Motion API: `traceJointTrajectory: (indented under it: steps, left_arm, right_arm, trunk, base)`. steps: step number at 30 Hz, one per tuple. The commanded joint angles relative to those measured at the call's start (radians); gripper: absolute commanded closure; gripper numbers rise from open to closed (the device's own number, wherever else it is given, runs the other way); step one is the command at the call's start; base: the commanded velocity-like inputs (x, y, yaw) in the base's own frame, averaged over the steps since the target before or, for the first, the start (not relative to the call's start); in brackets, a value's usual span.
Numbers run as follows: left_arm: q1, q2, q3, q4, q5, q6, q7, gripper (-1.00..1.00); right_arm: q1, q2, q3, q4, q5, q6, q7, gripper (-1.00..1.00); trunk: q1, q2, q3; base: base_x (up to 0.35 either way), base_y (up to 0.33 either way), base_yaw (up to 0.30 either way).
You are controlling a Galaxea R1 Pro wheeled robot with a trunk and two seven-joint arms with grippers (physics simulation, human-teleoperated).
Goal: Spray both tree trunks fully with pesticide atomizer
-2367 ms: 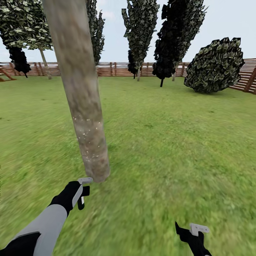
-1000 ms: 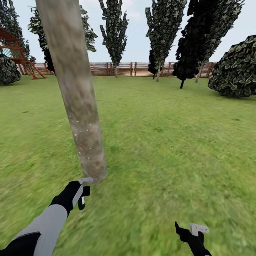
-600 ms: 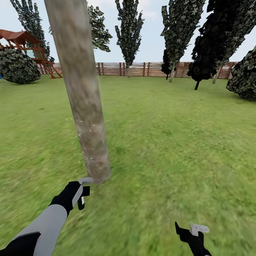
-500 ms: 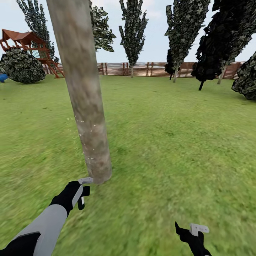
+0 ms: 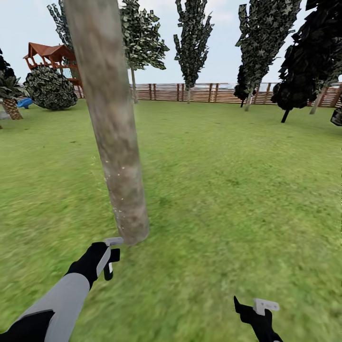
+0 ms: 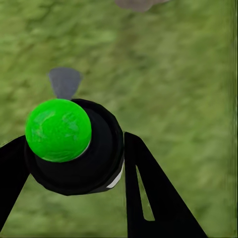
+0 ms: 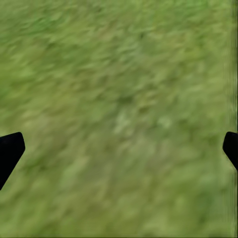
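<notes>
Left tool (image 5: 112,254) gripping atomizer (image 6: 82,148) beside trunk (image 5: 114,137)

Black green-capped pesticide atomizer (image 6: 79,148) beside pale mottled tree trunk (image 5: 111,123), faint white specks low down.

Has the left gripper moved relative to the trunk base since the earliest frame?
No. The left gripper sits just below the tree trunk base as before; only the background shifted, so the camera turned.
</notes>
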Motion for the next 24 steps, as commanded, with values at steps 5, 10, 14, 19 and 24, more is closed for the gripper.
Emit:
traceJointTrajectory:
  steps: [5, 10, 14, 19, 24]
  left_arm:
    - [0.0, 0.001, 0.0, 0.0, 0.0, 0.0, 0.0, 1.0]
    - [0.0, 0.002, 0.0, 0.0, 0.0, 0.0, -0.001, 1.0]
    - [0.0, 0.002, 0.0, 0.0, 0.0, -0.001, -0.001, 1.0]
    - [0.0, 0.002, 0.0, 0.0, 0.0, -0.002, -0.002, 1.0]
    - [0.0, 0.002, 0.0, 0.001, 0.0, -0.002, -0.002, 1.0]
  right_arm:
    - [0.0, 0.0, 0.0, 0.001, 0.0, 0.0, 0.0, -1.0]
    - [0.0, 0.0, 0.0, 0.002, 0.0, 0.0, -0.001, -1.0]
    - [0.0, 0.0, 0.0, 0.002, 0.0, 0.0, -0.002, -1.0]
    - [0.0, 0.0, 0.0, 0.001, 0.0, 0.0, -0.001, -1.0]
    - [0.0, 0.0, 0.0, 0.001, 0.0, 0.0, 0.0, -1.0]
  trunk:
    - [0.0, 0.0, 0.0]
    - [0.0, 0.0, 0.0]
    - [0.0, 0.0, 0.0]
    - [0.0, 0.0, 0.0]
    - [0.0, 0.0, 0.0]
  base:
    - [0.0, -0.271, 0.058]
    - [0.042, -0.271, 0.246]
    - [0.144, -0.265, 0.277]
    - [0.175, -0.248, 0.175]
    - [0.212, -0.219, 0.012]
